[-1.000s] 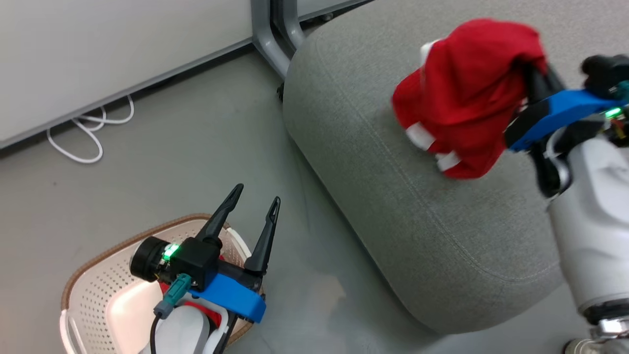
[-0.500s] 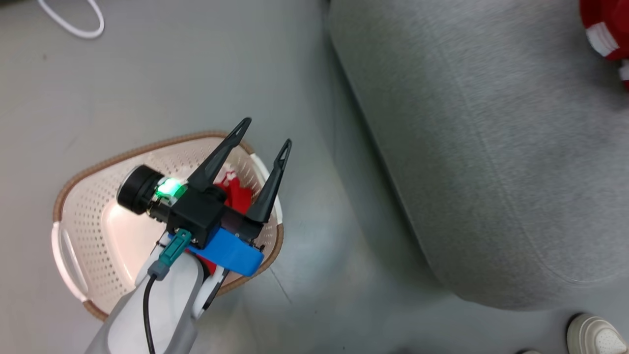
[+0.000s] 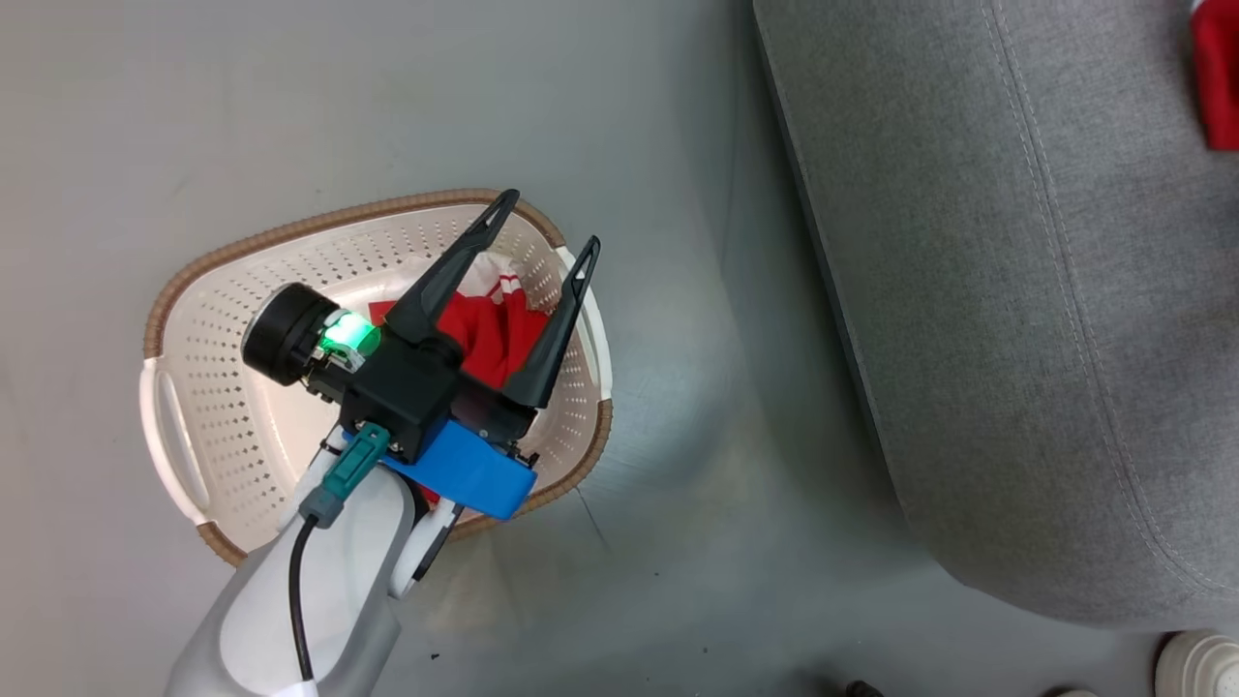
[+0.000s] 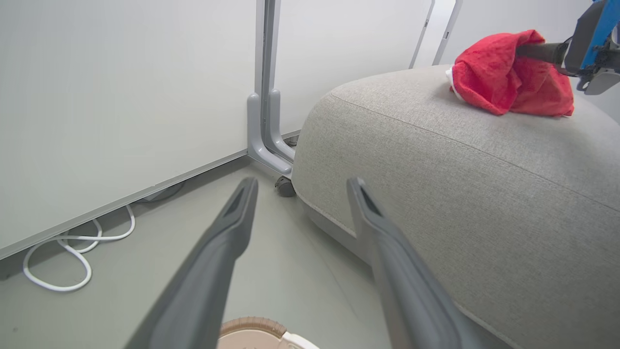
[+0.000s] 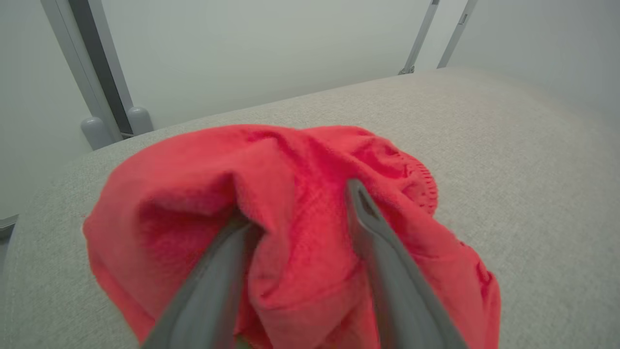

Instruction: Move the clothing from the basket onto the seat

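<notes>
The left hand [image 3: 550, 221] hovers over the oval, perforated cream laundry basket [image 3: 194, 319] on the floor [image 3: 678, 542], its two dark fingers spread wide and empty. One crumpled red garment [image 3: 498, 339] with white trim lies inside, toward the basket's right end. Beyond, on the rounded grey woven couch cushion [image 3: 1016, 290], a second red garment [image 5: 300, 160] sits heaped. The right hand [image 5: 298, 206] has its fingers apart, sunk in the folds.

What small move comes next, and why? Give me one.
Probably draw the right claw straight back off the garment: its fingers stand apart, and the garment already lies bunched on the seat. A second garment waits in the basket under the open left claw.
</notes>
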Controlling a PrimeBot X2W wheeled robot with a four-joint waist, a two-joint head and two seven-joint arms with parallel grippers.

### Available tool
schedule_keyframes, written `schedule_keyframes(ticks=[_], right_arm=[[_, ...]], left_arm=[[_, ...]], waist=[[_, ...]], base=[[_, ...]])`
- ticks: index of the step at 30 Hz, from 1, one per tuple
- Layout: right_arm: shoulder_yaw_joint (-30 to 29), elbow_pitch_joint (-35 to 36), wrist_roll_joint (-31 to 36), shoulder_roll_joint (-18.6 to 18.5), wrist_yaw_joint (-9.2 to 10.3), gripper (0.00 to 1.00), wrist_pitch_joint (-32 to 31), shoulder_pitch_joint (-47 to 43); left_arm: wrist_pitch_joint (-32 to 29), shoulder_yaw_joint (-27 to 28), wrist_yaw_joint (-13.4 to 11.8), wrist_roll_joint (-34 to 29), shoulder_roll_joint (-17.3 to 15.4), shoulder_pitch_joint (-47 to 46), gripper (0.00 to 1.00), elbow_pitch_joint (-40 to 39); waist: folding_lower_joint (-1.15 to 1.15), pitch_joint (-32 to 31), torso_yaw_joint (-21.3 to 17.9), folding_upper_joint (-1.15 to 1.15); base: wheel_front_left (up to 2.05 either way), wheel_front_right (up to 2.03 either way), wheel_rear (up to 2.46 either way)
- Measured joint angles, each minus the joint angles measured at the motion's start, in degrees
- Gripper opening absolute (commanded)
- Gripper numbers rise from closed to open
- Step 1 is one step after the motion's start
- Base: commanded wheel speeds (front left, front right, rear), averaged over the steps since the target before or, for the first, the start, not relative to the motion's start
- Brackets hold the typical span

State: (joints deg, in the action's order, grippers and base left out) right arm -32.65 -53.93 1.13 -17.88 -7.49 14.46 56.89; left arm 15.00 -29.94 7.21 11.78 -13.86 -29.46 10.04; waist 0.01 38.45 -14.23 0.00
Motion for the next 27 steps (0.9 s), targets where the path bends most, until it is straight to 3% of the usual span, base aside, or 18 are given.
schedule_keyframes(ticks=[7, 16, 21, 27], right_arm=[[0.09, -0.51, 1.05, 0.4, 0.0, 1.0, 0.21, -0.2], [5.1, 1.11, 1.08, -0.34, 0.0, 1.0, -0.09, -5.01], [8.81, 5.59, 0.66, -0.52, 0.0, 1.0, -1.34, -10.19], [13.12, 16.45, -2.57, 1.82, 0.0, 1.0, -4.13, -19.41]], left_arm=[[0.0, 1.42, 0.0, 0.83, 1.08, 0.53, 1.0, 0.78], [0.0, 2.3, 0.0, 3.07, 4.36, 3.84, 1.0, 3.19], [0.0, 4.59, 0.0, 4.77, 6.65, 6.91, 1.0, 4.11], [0.0, 8.33, 0.0, 5.41, 8.11, 11.83, 1.0, 4.58]], waist=[[0.0, -2.49, 0.71, 0.0], [-0.01, -8.96, 2.11, 0.0], [-0.01, -14.33, 3.76, 0.0], [-0.01, -21.48, 6.5, 0.0]], base=[[0.0, 0.0, 0.0], [0.0, 0.0, 0.0], [0.0, 0.0, 0.0], [0.0, 0.0, 0.0]])
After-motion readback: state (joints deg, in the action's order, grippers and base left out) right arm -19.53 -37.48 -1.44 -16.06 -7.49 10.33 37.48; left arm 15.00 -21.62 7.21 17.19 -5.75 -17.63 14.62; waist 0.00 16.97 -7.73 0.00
